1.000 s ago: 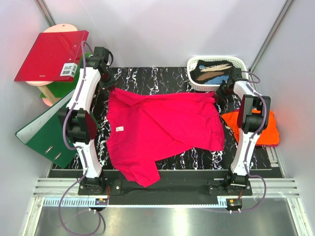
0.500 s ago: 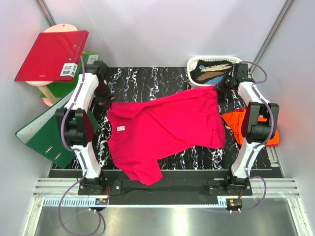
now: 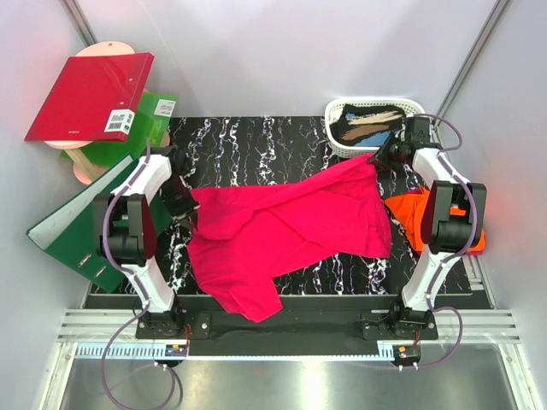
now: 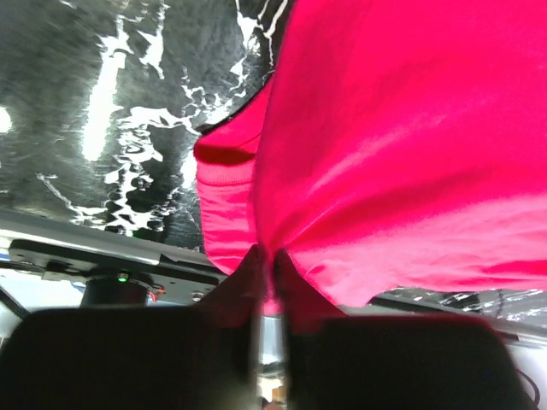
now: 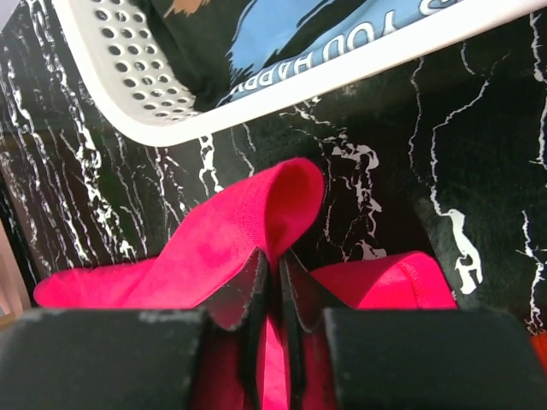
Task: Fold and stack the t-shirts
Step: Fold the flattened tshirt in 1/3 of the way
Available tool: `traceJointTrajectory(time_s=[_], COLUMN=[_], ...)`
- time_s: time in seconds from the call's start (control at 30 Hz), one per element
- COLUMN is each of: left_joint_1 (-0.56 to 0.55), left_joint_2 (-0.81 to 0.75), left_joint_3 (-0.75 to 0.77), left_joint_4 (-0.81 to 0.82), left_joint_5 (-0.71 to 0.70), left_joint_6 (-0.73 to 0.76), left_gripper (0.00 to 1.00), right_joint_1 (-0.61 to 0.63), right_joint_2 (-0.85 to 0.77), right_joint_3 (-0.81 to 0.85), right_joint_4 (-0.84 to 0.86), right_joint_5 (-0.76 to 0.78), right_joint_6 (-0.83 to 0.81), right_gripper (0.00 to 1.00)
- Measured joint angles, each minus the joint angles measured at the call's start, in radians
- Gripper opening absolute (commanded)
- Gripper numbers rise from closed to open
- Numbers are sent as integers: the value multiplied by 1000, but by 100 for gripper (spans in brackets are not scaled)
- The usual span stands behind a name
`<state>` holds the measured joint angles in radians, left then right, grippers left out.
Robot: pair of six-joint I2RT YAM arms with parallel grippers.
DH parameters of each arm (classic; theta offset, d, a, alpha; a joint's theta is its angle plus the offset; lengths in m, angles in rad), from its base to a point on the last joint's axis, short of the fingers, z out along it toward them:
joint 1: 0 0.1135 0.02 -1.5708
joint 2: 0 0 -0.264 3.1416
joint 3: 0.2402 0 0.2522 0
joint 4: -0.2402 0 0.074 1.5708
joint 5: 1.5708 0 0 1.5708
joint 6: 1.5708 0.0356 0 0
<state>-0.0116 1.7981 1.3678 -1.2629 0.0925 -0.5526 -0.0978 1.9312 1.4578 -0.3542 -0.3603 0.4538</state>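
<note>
Cloth, soft and creased: the magenta-pink shirt [image 3: 291, 224] lies spread across the middle of the black, white-veined table [image 3: 256, 141], one sleeve reaching the near edge at lower centre. The left gripper [image 3: 183, 202] has its fingers pressed together on a fold at the shirt's left corner. The right gripper [image 3: 381, 157] is likewise clamped on a rolled hem at the upper right, just in front of the white perforated basket [image 3: 342, 149], which holds dark printed fabric. An orange shirt [image 3: 403, 207] lies crumpled at the right edge, partly hidden behind the right arm. At the upper left a stiff red binder [image 3: 90, 96] rests on a round stand, with a green binder [image 3: 75, 229] lower down beside the left arm.
</note>
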Motion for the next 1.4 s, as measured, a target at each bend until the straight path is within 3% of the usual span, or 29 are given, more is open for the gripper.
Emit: traceJointTrajectory(time_s=[0.07,0.1,0.2,0.3,0.57,0.83,0.87,0.93,0.97,1.0,1.4], left_joint_1=[1,1,1,1,-68,-212,-217,-225,-227,-227,-231], left_joint_2=[17,23,26,26,28,130,145,161,167,170,190], left_joint_3=[-2,-2,8,69,258,275,276,276,276,276,303], left_joint_4=[7,13,15,-2,-26,-52,-57,-61,-64,-67,-79], left_joint_5=[21,29,42,43,7,-14,-20,-28,-33,-38,-105], left_joint_6=[2,-3,-12,-13,17,39,41,44,45,48,59], left_gripper=[99,99,99,99,99,98,96,75,46,2,0], right_joint_1=[0,0,0,0,0,0,0,0,0,0,1], right_joint_2=[-6,-6,-6,-7,-3,106,123,155,167,180,229], right_joint_3=[-4,-4,-5,-6,0,85,96,113,120,127,159], right_joint_4=[1,1,-1,-2,-3,2,2,3,3,4,10], right_joint_5=[-10,-20,-38,-49,-54,-54,-54,-54,-54,-54,-32], right_joint_6=[-4,-5,-10,-13,-13,-6,-4,-1,-1,0,22], right_gripper=[29,40,57,62,62,62,62,62,62,62,63])
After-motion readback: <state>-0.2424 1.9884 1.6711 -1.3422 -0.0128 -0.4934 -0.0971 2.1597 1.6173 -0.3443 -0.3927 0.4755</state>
